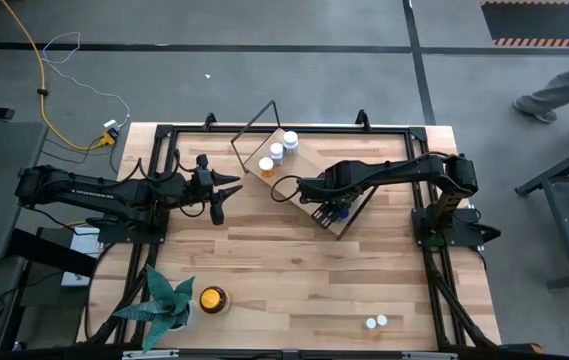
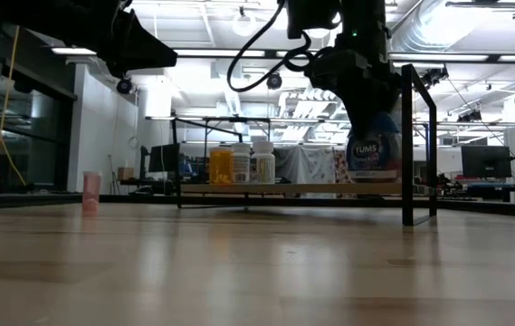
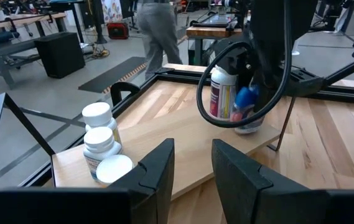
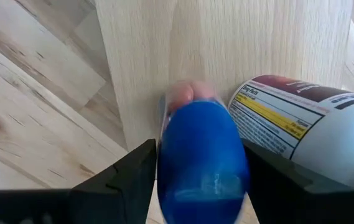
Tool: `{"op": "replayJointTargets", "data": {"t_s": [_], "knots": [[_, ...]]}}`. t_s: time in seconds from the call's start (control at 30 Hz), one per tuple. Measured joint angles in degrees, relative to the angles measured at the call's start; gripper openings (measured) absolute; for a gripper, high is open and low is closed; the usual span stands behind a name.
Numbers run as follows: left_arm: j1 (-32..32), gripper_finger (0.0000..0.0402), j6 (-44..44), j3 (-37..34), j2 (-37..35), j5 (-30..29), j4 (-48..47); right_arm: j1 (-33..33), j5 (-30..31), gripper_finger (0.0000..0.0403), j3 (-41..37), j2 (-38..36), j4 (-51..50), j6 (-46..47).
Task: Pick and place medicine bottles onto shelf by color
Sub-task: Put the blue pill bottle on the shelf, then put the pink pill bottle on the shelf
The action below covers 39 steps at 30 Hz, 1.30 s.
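Right pincer (image 4: pixel 201 168) down over near-right end of light wood shelf w/ dark wire end frames (image 1: pixel 309 178) — dark fingers (image 4: pixel 122 180) either side of blue-capped bottle w/ TUMS label (image 2: pixel 372 152), bottle upright on the board; whether fingers press the cap or stand just clear – can't tell. Just beside it, white bottle w/ maroon-yellow label (image 4: pixel 307 127), also on the board.

At shelf's other end: orange bottle w/ white cap (image 1: pixel 266 166), plus two white-capped white bottles (image 1: pixel 283 146), grouped close together, upright.

Left pincer (image 1: pixel 226 192) above wooden bench (image 1: pixel 294 270), near shelf's left end, holding nothing, fingers (image 3: pixel 161 168) a bit apart.

Elsewhere on bench: amber bottle w/ yellow cap (image 1: pixel 212 298) next to green leafy plant (image 1: pixel 164 300) at near-left; two small white-capped bottles (image 1: pixel 376 322) at near-right. Well apart from shelf.

Person (image 3: pixel 156 28) in grey walking beyond the bench.
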Motion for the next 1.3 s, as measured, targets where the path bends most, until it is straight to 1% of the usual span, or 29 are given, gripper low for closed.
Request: {"op": "replayJointTargets", "data": {"t_s": [0.27,0.43,0.53,0.67,0.9,0.97,1.1,1.13,1.23,1.3], "knots": [[-0.01,0.0100,0.00,0.00,0.00,0.00,0.00,0.02,0.06,0.0215,0.00,0.00,0.13,-1.43],[-0.01,0.0100,0.00,0.00,0.00,0.00,0.00,-0.40,1.16,0.0216,0.08,0.00,-0.02,-2.99],[0.01,0.0100,0.00,0.00,-0.01,0.00,0.00,-0.72,1.58,0.0216,1.42,-0.02,-1.40,-4.90],[-0.01,0.0100,0.00,0.00,0.00,0.00,0.02,-0.65,3.82,0.0216,4.24,-0.30,-2.34,-7.36],[0.01,0.0100,0.02,0.00,-0.02,0.00,0.00,1.86,4.64,0.0216,7.80,-0.74,-1.75,-11.85],[-0.01,0.0099,0.01,0.00,-0.02,0.00,-0.09,3.75,6.07,0.0216,7.80,-0.85,-0.14,-13.89],[-0.01,0.0100,0.02,0.00,-0.02,0.00,-0.74,8.21,12.38,0.0216,7.80,-0.85,2.82,-16.27],[0.01,0.0099,0.02,0.00,-0.02,0.00,-0.84,9.25,13.54,0.0216,7.38,-0.93,4.74,-16.57],[0.00,0.0100,0.00,0.00,-0.02,0.01,-0.86,12.08,14.09,0.0216,4.33,-1.73,11.84,-17.45],[-0.01,0.0100,-0.41,0.00,-0.02,0.02,-0.90,13.73,14.78,0.0216,1.43,-2.54,18.47,-18.53]]}}
